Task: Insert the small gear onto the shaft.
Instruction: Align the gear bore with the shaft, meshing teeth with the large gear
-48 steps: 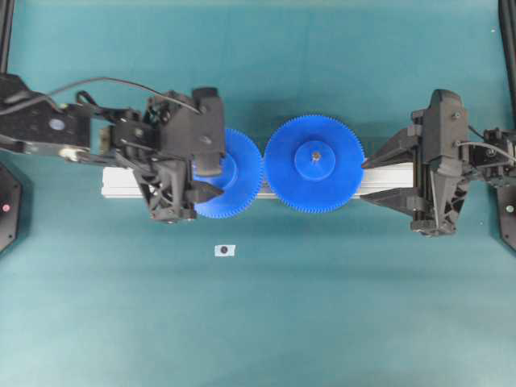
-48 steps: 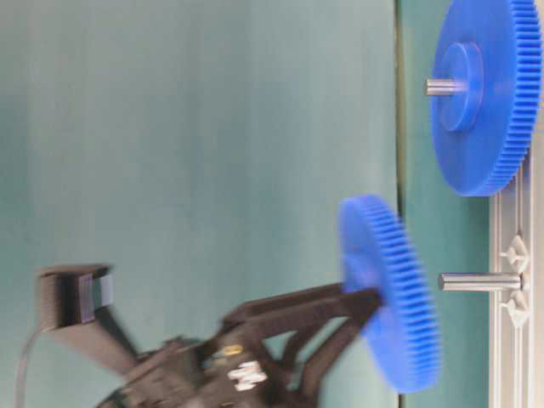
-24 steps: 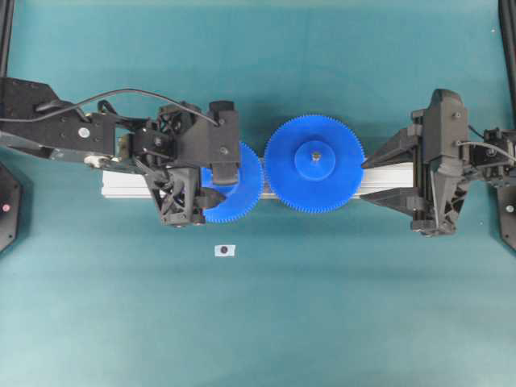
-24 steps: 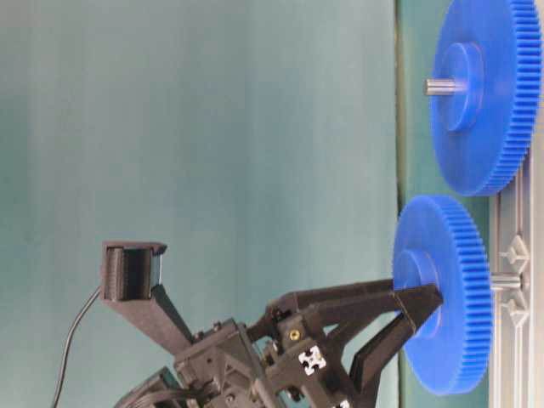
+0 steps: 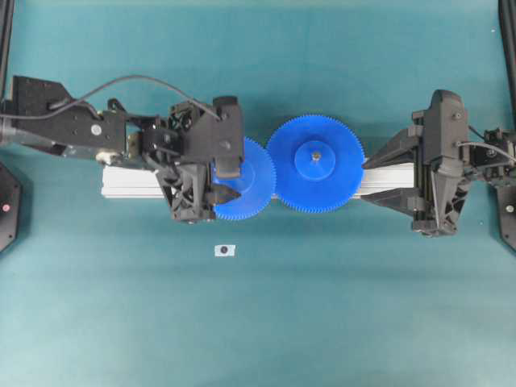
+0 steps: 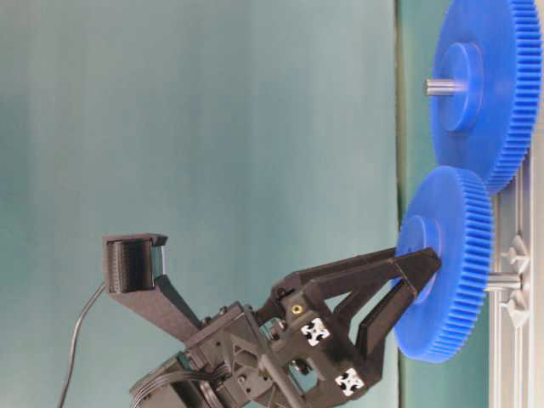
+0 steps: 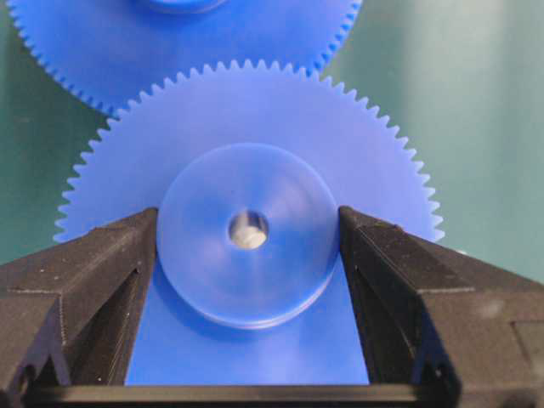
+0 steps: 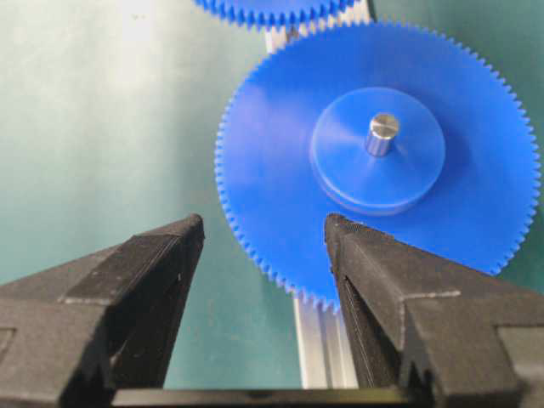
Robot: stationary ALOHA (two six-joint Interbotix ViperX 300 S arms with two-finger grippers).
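Gear, small: blue plastic fine-toothed small gear (image 7: 255, 212) with a raised round hub and centre hole; it sits over the rail, just left of the larger gear in the overhead view, the two toothed rims meeting or overlapping at the edge.
Gear hole: in the left wrist view a pale metal tip shows inside the centre hole, but the hole does not line up with the pin yet.
Shaft: short thin metal shaft (image 6: 503, 281) stands out from the rail; in the table-level view only a short stub shows between the small gear's back face and the rail, the rest hidden by the gear.
Gear depth: the small gear is close to the rail but a sliver of shaft is visible behind it; it is not fully seated.
Left gripper: black left gripper (image 7: 248, 234) is clamped on the small gear's raised hub, one finger on each side of it, pads touching the hub wall.
Larger gear: bigger blue toothed larger gear (image 5: 315, 164) rides on its own metal pin, right of the small gear in the overhead view.
Rail: silvery slotted aluminium rail (image 5: 129, 183) lies under both gears, running left to right.
Right gripper: black right gripper (image 8: 263, 234) stands spread wide and holds nothing, its tips just beside the rail's right end and near the larger gear's rim.
Marker: small pale tag with a dark dot (image 5: 225, 250) lies on the teal table (image 5: 322, 322), below the small gear in the overhead view and well apart from it.
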